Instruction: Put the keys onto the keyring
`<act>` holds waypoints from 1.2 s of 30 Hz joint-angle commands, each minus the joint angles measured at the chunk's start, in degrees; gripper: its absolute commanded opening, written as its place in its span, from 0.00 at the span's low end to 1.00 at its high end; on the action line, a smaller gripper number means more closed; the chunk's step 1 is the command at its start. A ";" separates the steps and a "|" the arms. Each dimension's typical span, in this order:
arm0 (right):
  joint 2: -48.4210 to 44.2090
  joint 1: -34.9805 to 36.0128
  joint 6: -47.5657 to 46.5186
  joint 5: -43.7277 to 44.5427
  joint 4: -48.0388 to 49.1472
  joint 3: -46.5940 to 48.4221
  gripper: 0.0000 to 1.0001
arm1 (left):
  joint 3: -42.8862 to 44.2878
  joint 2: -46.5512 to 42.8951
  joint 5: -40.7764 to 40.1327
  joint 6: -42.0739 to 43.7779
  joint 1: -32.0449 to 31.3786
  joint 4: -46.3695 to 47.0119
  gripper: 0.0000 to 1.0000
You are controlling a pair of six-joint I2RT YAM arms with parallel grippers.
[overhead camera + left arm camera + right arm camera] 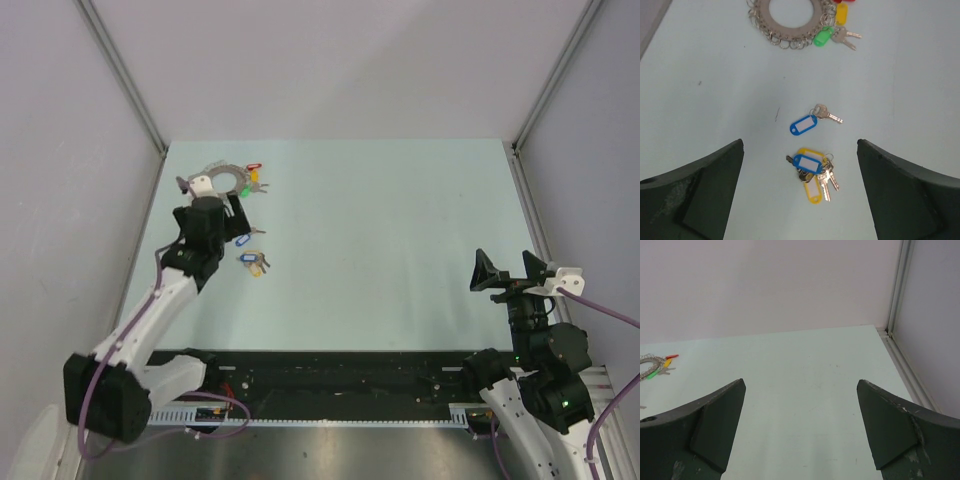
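The keyring, a grey metal ring hung with small rings and with red, yellow and green tags, lies at the far left of the table. In the left wrist view it is at the top edge. A loose key with a blue tag lies nearer. A small bunch of keys with blue and yellow tags lies nearer still, also seen from above. My left gripper is open above these keys, holding nothing; from above it sits between ring and keys. My right gripper is open and empty at the right.
The pale green table is walled by grey panels with metal corner posts. A black rail runs along the near edge between the arm bases. The right wrist view shows the keyring far off at the left.
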 commanded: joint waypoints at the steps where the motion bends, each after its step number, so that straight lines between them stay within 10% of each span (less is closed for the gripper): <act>1: -0.22 0.33 1.40 -0.20 0.60 1.23 1.00 | 7.71 11.23 0.86 -8.80 3.13 -0.18 1.00; 19: -0.13 -0.20 0.80 -1.52 1.57 -0.18 1.00 | 41.28 58.96 4.99 -13.13 12.80 -2.98 0.63; 36: -0.13 -3.01 -0.70 -5.13 2.53 -1.14 1.00 | 61.77 75.68 14.22 -18.92 14.82 -15.47 0.46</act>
